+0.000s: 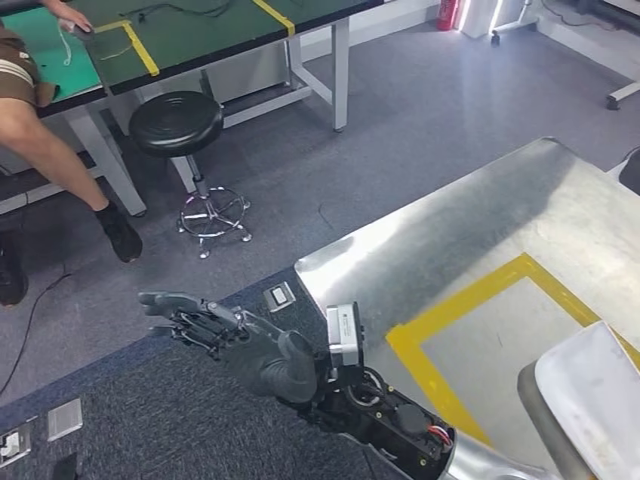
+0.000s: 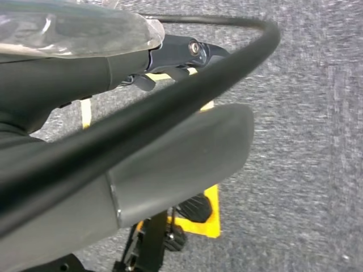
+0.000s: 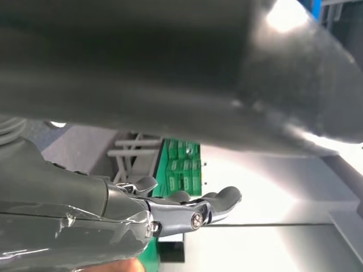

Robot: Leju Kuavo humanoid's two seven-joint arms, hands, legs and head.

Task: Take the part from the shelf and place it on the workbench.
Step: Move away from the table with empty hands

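A pale grey sheet-metal part [image 1: 592, 400] lies at the near right of the steel workbench [image 1: 483, 215], partly over a yellow taped rectangle [image 1: 423, 325]. My right hand [image 1: 226, 335] reaches out left of the bench's corner, above the carpet, fingers stretched and apart, holding nothing. In the right wrist view its dark fingers [image 3: 201, 207] stick out straight, with the thumb [image 3: 257, 85] above them and nothing between. My left hand [image 2: 171, 54] shows in the left wrist view over grey carpet, fingers straight and bare, its thick thumb [image 2: 184, 156] in front.
A black round stool [image 1: 177, 125] and a green-topped table [image 1: 204, 35] stand on the far side of the floor. A person's leg [image 1: 53, 150] is at the far left. Green bins [image 3: 182, 167] are in the right wrist view. Yellow floor tape [image 2: 203, 218] lies below my left hand.
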